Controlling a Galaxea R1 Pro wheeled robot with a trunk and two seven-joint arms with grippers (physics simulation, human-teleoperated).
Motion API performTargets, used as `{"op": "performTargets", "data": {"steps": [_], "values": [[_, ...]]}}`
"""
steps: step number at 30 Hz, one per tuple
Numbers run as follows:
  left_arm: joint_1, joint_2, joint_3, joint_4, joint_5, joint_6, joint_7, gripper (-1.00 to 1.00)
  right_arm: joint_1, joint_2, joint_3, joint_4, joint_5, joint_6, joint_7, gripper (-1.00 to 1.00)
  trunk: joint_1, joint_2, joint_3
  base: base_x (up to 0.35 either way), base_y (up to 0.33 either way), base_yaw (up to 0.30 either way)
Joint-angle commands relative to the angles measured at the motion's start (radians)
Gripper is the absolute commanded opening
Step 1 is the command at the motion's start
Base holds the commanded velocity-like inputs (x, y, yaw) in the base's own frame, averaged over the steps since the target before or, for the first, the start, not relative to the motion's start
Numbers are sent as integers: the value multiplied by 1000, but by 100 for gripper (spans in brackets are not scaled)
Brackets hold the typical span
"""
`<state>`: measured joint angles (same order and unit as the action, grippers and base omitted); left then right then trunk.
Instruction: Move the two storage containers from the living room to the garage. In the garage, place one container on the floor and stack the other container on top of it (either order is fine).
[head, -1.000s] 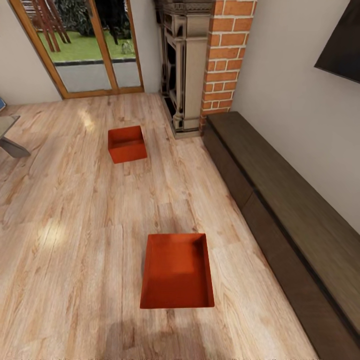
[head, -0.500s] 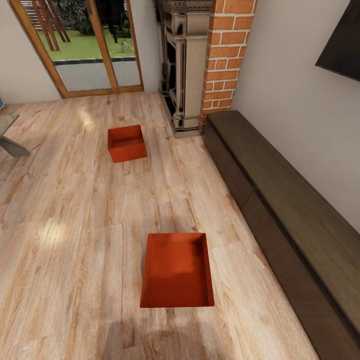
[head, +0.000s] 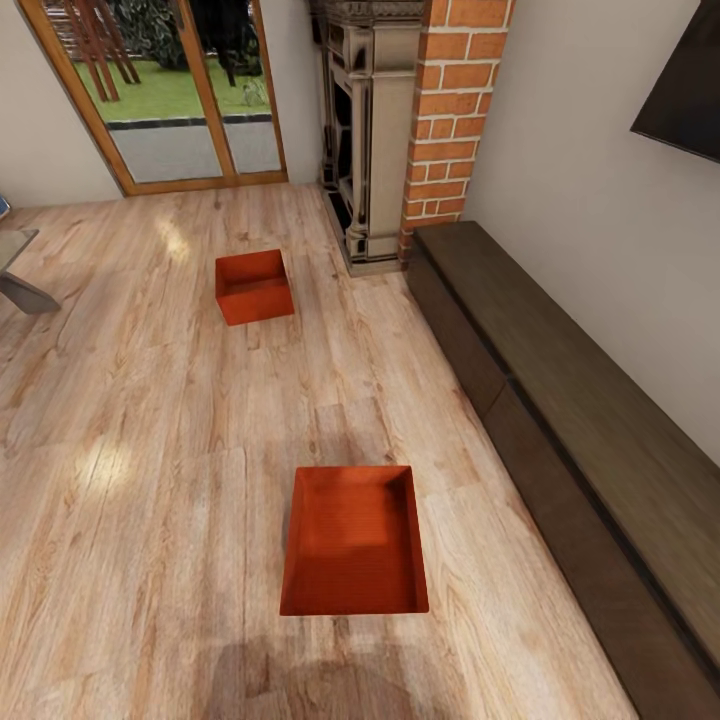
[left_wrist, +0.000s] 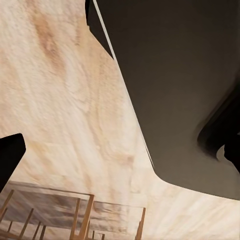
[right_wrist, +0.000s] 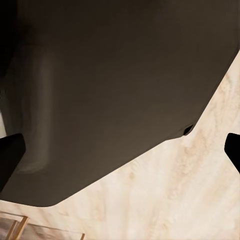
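Observation:
Two orange-red storage containers stand open-topped on the light wood-plank floor (head: 150, 480) of the living room. The near container (head: 355, 542) lies just ahead of me, its ribbed inside showing. The far container (head: 254, 287) sits farther off, toward the glass doors (head: 180, 95). My left gripper (left_wrist: 120, 155) is open, a dark fingertip (left_wrist: 10, 152) at each side of its wrist view with plank floor between. My right gripper (right_wrist: 120, 150) is open too, its fingertips (right_wrist: 233, 148) far apart over a dark rounded body and floor. Neither gripper is near a container.
A long dark wooden cabinet (head: 560, 400) runs along the right wall. The brick-and-stone fireplace (head: 400, 130) stands at the back. A dark screen (head: 685, 85) hangs at upper right. A grey furniture corner (head: 15, 270) pokes in at the left. A wooden frame (left_wrist: 80, 215) appears in the left wrist view.

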<state>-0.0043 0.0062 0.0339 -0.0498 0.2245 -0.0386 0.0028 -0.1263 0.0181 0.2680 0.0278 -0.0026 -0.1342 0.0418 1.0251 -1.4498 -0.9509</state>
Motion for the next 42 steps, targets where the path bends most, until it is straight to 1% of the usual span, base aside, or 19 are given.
{"op": "performTargets", "data": {"steps": [1,11,14,17,24,27,29,30,31,33,37,42], "values": [[0,0,3,1,2,-3,0,100,-1,0,1,3,0,-6,2,100,0,0,0,0,0,0],[0,0,3,1,2,-3,0,100,-1,-8,3,3,2,-9,1,100,0,0,0,0,0,0],[0,0,3,1,2,-3,0,100,-1,-4,2,3,2,-8,2,100,0,0,0,0,0,0],[0,0,3,1,2,-3,0,100,-1,7,-1,4,-1,-8,1,100,0,0,0,0,0,0],[0,0,3,1,2,-3,0,100,-1,12,-1,4,-3,-5,4,100,0,0,0,0,0,0],[0,-1,5,1,6,-3,0,100,-1,11,-1,4,-3,-8,5,100,0,0,0,0,0,133],[0,-4,6,0,7,-3,0,100,-1,11,-1,4,-2,-8,4,100,0,0,0,0,0,202],[0,-9,7,0,7,-3,0,100,-1,10,-1,4,-2,-8,4,100,0,0,0,0,0,234],[0,-21,8,-1,7,-3,0,100,-1,10,-1,4,-2,-6,4,100,0,0,0,0,0,254],[0,-31,7,0,7,-3,0,100,-1,11,-1,4,-2,-5,3,100,0,0,0,0,0,264],[0,-35,7,1,8,-3,0,100,-1,11,-1,4,-2,-4,3,100,0,0,0,0,0,229],[0,-35,7,2,9,-2,0,100,-1,11,-1,4,-2,-4,4,100,0,0,0,0,0,72]]}}
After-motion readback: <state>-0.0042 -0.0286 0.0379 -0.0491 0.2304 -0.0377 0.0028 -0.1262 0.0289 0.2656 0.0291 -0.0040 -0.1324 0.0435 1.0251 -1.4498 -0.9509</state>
